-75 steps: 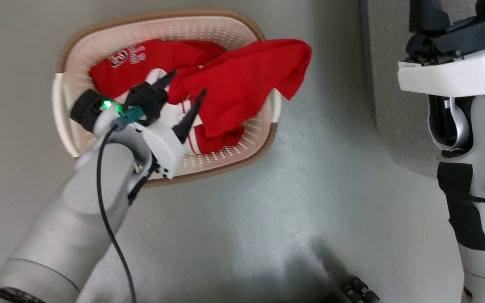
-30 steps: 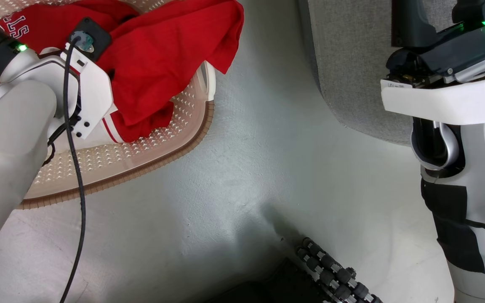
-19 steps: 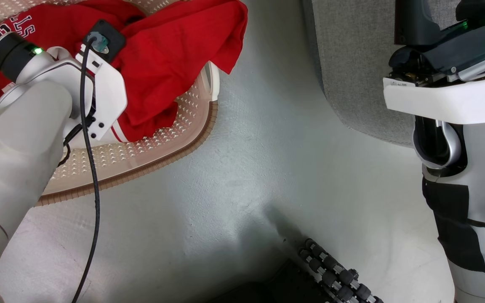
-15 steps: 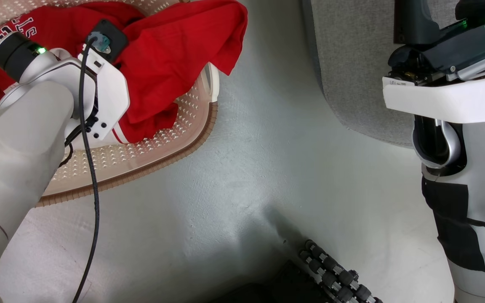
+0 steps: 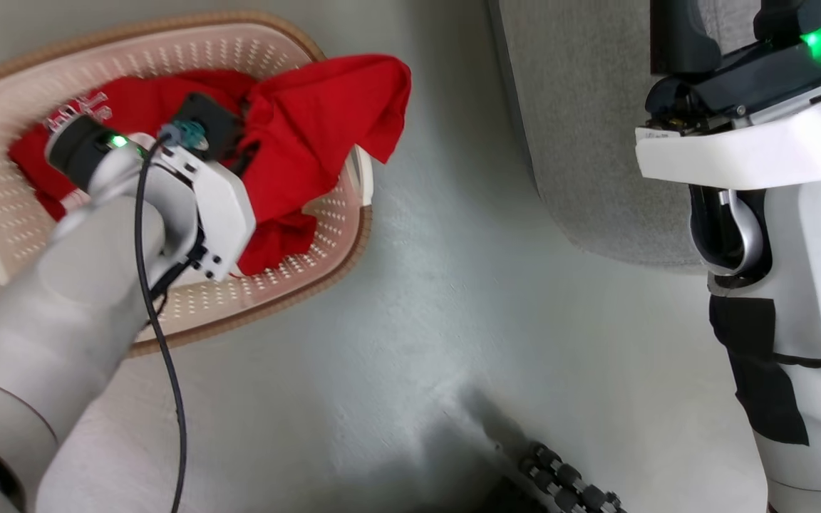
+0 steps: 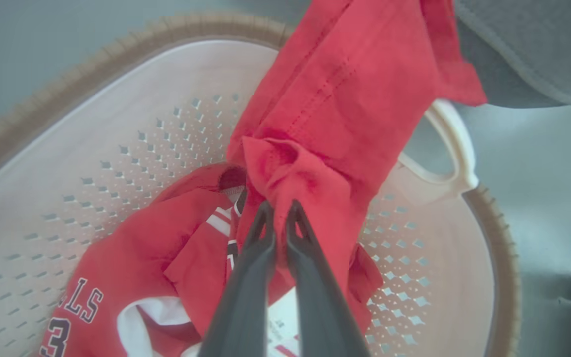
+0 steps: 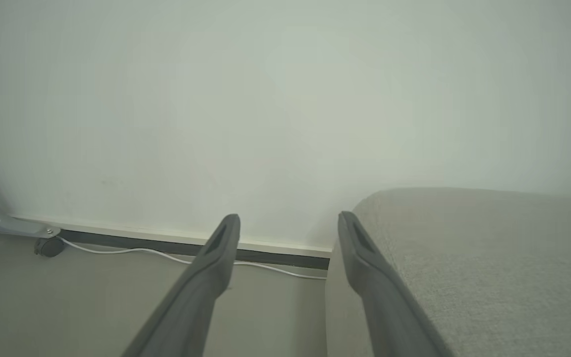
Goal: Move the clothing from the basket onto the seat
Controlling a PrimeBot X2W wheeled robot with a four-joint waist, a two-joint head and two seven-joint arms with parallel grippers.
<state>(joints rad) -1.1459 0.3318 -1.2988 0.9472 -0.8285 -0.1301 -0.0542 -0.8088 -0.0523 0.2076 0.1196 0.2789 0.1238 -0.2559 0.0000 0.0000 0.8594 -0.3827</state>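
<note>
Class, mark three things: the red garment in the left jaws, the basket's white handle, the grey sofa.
red garment [image 6: 345, 94]: left wrist view, stitched panel.
white handle [image 6: 460, 148]: left wrist view, outer bar.
grey sofa [image 7: 488, 267]: right wrist view, woven top.

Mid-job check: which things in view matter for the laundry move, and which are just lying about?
Job: clothing, basket, seat, left gripper shut on the clothing.
Lying about: white cable along the wall, dark caster beside it.
</note>
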